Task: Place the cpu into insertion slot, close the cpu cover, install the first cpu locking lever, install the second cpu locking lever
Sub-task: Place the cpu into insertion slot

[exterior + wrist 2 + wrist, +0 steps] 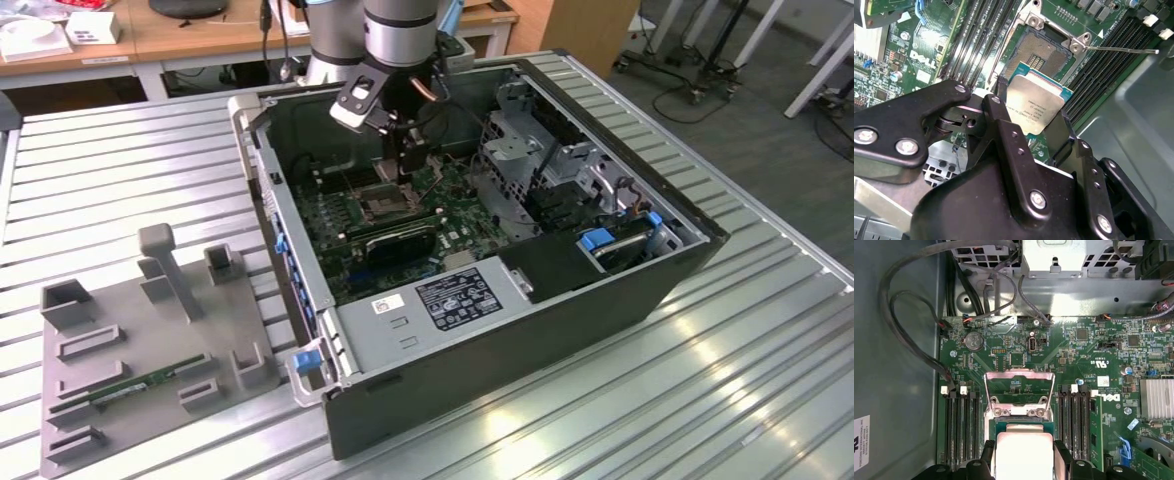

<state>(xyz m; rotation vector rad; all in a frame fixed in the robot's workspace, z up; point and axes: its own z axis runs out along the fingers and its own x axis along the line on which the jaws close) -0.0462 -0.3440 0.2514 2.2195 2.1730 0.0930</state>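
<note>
My gripper (1031, 112) is shut on the cpu (1035, 102), a flat square chip with a silvery top and a green edge, held by two opposite sides between black fingers (999, 117). The chip hangs tilted just above and beside the insertion slot (1046, 47), whose dark pin field lies bare inside its metal rim. In the first wrist view the cpu (1024, 455) sits between the fingers (1061, 460), and the cpu cover (1019, 373) stands swung open behind it. A thin locking lever (1121, 50) sticks out sideways from the socket. In the exterior view the gripper (411, 165) is inside the computer case over the socket (387, 200).
Long black memory slots (961, 425) flank the socket on both sides. Loose cables (909, 340) loop along the case wall, and a finned heat sink (1156, 397) sits to one side. A grey fixture plate (134, 350) with a memory stick (147, 385) lies on the exterior view's left.
</note>
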